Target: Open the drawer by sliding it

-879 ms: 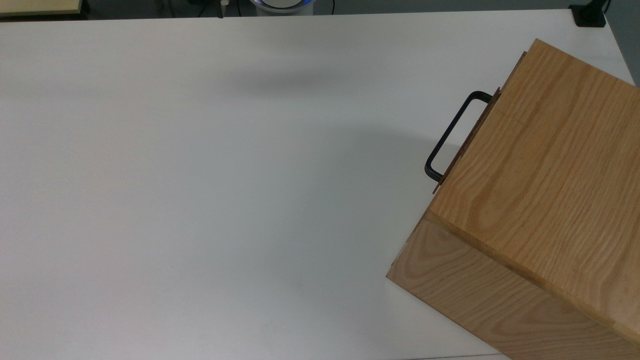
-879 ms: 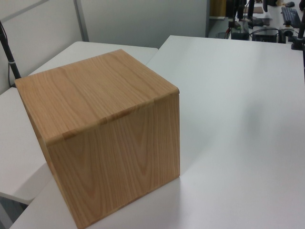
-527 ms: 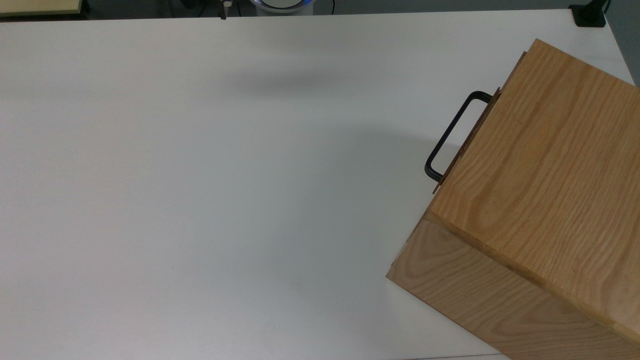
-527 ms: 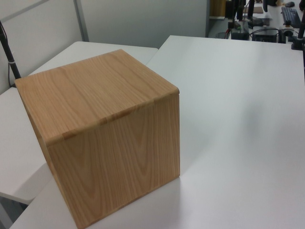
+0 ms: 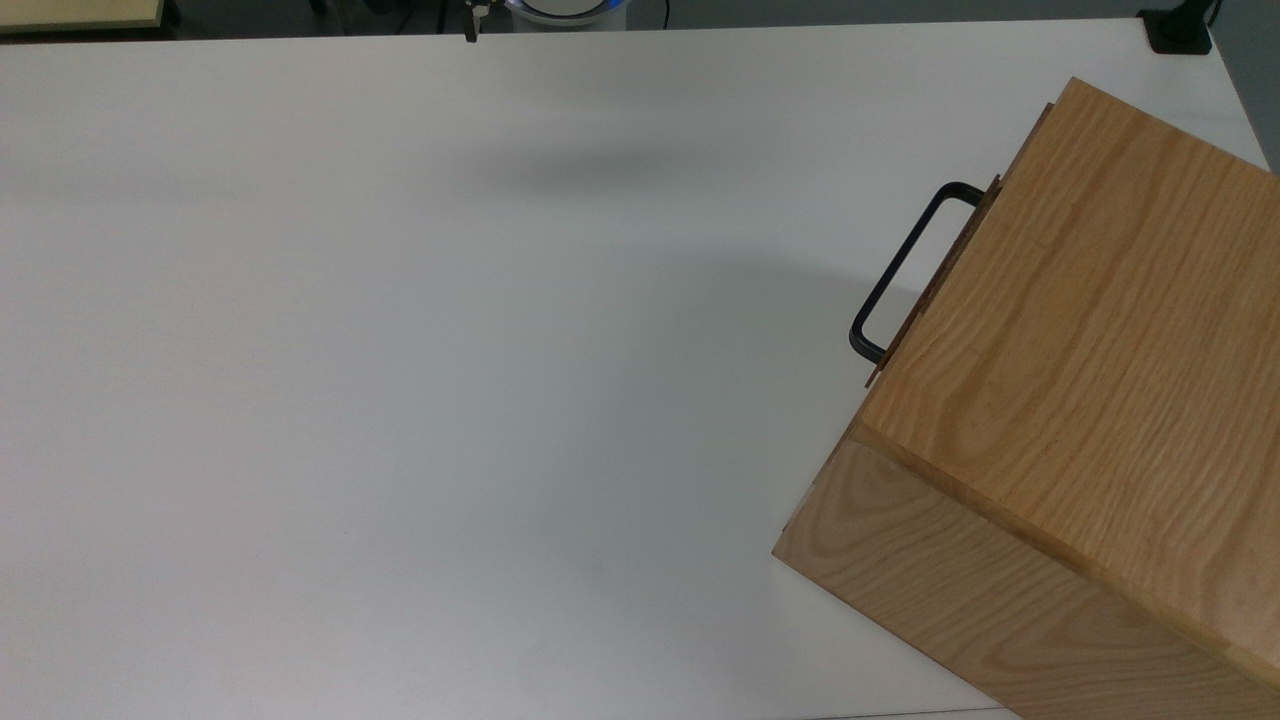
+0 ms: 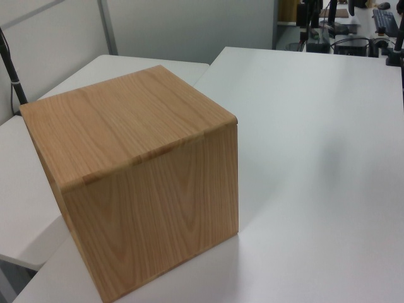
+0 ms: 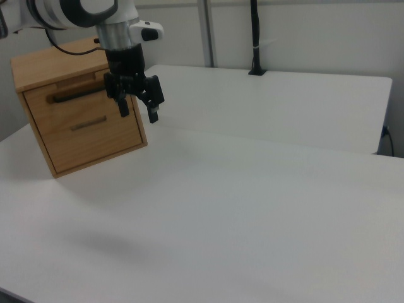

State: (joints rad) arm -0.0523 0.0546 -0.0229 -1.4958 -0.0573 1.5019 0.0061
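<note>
The drawer sits closed in its wooden box at the top view's right table edge, its black handle untouched. We see the gripper hanging above the table, fingers spread, empty.

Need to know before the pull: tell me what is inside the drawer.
Nothing inside can be seen. The drawer sits shut in the wooden box, so its front panel and black handle show while the contents stay covered. The gripper hangs open in front.
</note>
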